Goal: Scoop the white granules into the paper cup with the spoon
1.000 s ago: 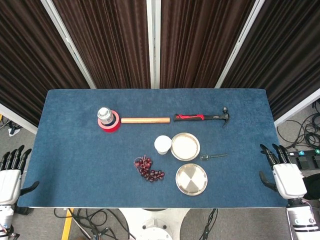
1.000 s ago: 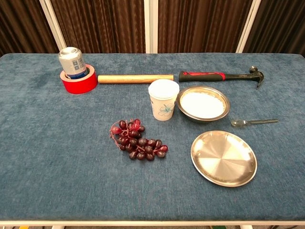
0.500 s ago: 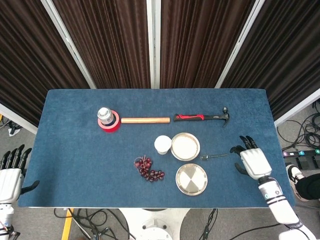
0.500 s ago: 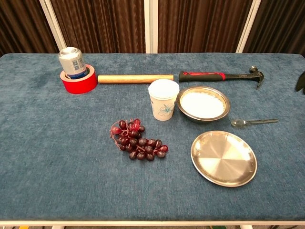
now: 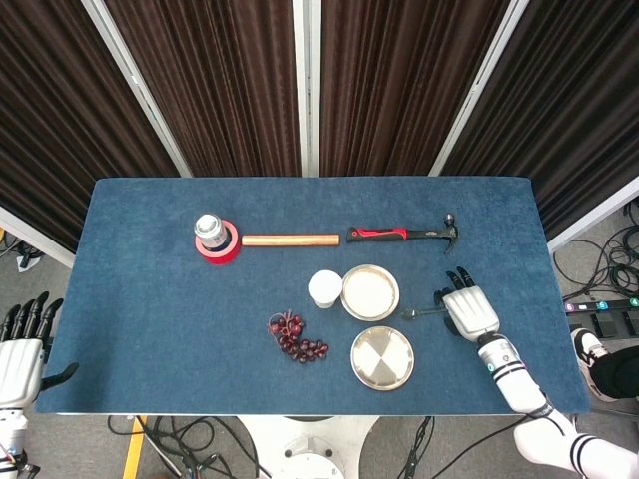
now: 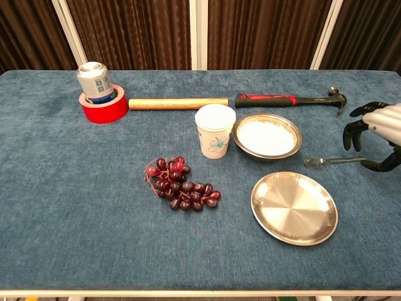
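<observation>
A metal bowl (image 5: pixel 369 291) (image 6: pixel 267 137) of white granules sits mid-table, with a white paper cup (image 5: pixel 324 288) (image 6: pixel 214 130) standing just to its left. The dark spoon (image 5: pixel 423 312) (image 6: pixel 332 161) lies on the cloth right of the bowl, bowl end toward the dish. My right hand (image 5: pixel 469 309) (image 6: pixel 376 134) hovers over the spoon's handle end, fingers spread and curved, holding nothing. At the table's near-left corner, off the cloth, my left hand (image 5: pixel 20 354) is open and idle.
An empty metal plate (image 5: pixel 382 357) (image 6: pixel 294 207) lies near the front, below the bowl. Dark grapes (image 5: pixel 298 337) (image 6: pixel 180 185) lie left of it. A hammer (image 5: pixel 399 235) (image 6: pixel 288 99), a wooden rod (image 5: pixel 290 239) and a can in a red tape roll (image 5: pixel 216 239) (image 6: pixel 100 93) line the back.
My right hand has moved in from the table's right edge leftward to above the spoon handle, entering the chest view. The left hand and all objects stayed put.
</observation>
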Robot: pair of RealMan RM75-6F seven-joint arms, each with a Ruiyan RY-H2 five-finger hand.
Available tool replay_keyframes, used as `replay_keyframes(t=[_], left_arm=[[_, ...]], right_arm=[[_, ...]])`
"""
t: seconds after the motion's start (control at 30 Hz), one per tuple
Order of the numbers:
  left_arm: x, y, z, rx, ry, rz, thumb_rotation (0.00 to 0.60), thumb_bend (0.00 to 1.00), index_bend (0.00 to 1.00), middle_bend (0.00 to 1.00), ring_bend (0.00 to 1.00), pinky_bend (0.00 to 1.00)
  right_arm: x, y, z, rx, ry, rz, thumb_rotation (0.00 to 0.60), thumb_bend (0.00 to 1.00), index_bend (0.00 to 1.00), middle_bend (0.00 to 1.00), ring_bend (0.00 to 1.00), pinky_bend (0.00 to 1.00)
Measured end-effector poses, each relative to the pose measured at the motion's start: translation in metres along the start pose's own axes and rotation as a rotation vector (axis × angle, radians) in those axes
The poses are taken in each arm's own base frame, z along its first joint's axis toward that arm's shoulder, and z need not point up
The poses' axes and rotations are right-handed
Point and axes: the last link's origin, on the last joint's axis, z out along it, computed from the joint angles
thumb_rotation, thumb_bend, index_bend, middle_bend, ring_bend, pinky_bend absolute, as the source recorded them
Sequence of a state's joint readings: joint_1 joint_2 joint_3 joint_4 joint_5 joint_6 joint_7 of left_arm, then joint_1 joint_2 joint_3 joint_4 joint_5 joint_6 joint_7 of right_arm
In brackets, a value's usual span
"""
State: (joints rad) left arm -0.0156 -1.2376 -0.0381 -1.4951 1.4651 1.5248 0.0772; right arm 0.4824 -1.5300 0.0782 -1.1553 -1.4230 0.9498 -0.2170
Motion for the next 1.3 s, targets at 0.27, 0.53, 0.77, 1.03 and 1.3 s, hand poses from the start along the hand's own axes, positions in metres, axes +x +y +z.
replay_keyframes(t=[0.27, 0.53, 0.77, 1.03, 1.3], left_arm=[[0.0, 0.0, 0.001, 0.002, -0.002, 0.0, 0.6, 0.1, 0.14, 0.1, 0.05, 0.04], [0.001, 0.0, 0.002, 0.005, -0.001, 0.0, 0.6, 0.1, 0.14, 0.1, 0.05, 0.04], [0.0, 0.0, 0.001, 0.006, -0.005, -0.001, 0.6, 0.1, 0.14, 0.1, 0.05, 0.04], [0.0, -0.001, 0.001, 0.007, -0.003, -0.002, 0.6, 0.1, 0.14, 0.1, 0.05, 0.04], [-0.001, -0.001, 0.001, 0.007, -0.003, -0.002, 0.6, 0.1, 0.14, 0.1, 0.05, 0.04]], right_arm=[[-0.007, -0.004, 0.009, 0.015, 0.02, -0.006, 0.6, 0.25, 0.46, 0.5, 0.14, 0.0], [-0.007, -0.007, 0.017, 0.034, 0.026, -0.017, 0.6, 0.25, 0.47, 0.5, 0.14, 0.0], [-0.011, -0.012, 0.02, 0.053, 0.019, -0.025, 0.6, 0.25, 0.48, 0.5, 0.14, 0.0], [-0.013, -0.011, 0.02, 0.05, 0.017, -0.022, 0.6, 0.28, 0.5, 0.51, 0.15, 0.0], [-0.013, -0.011, 0.022, 0.048, 0.013, -0.019, 0.6, 0.3, 0.52, 0.51, 0.16, 0.0]])
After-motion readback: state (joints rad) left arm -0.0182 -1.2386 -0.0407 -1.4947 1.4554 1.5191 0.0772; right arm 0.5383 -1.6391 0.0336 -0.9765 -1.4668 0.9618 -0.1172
